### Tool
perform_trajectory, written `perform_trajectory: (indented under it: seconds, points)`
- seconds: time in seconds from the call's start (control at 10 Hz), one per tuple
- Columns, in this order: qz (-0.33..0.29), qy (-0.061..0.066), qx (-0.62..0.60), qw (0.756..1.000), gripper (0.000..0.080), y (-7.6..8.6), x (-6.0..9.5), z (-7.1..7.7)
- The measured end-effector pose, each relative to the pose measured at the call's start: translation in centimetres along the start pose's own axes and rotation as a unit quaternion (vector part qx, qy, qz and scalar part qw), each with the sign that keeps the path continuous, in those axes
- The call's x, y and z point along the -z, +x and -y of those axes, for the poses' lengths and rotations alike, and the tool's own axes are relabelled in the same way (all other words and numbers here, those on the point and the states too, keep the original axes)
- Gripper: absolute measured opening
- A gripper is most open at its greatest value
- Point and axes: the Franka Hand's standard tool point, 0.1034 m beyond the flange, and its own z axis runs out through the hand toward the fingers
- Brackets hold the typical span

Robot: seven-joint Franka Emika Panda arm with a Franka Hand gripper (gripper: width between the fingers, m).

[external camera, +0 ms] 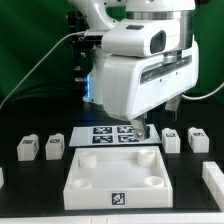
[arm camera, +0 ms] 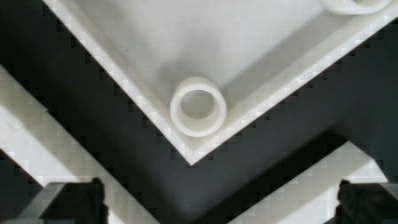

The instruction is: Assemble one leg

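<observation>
table (external camera: pixel 30 195): black, green backdrop (external camera: pixel 30 40) behind.
gripper (arm camera: pixel 210 205): spread, empty, above the square piece's (external camera: pixel 85 183) corner socket (arm camera: pixel 198 106).
leg (external camera: pixel 170 140): nearest one stands well behind the gripper, untouched.
step: likely pre-pick; you next centre over that leg, descend.

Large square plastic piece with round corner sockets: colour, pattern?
Plain white square piece, black-and-white tag on its front wall; exterior view best.
</observation>
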Motion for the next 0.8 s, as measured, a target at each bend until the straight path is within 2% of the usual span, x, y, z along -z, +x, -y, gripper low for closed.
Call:
perform_trajectory:
  seconds: [0.8]
  points:
    - [0.0, 0.0, 0.014, 1.0, 0.065, -0.02, 0.0, -0.01]
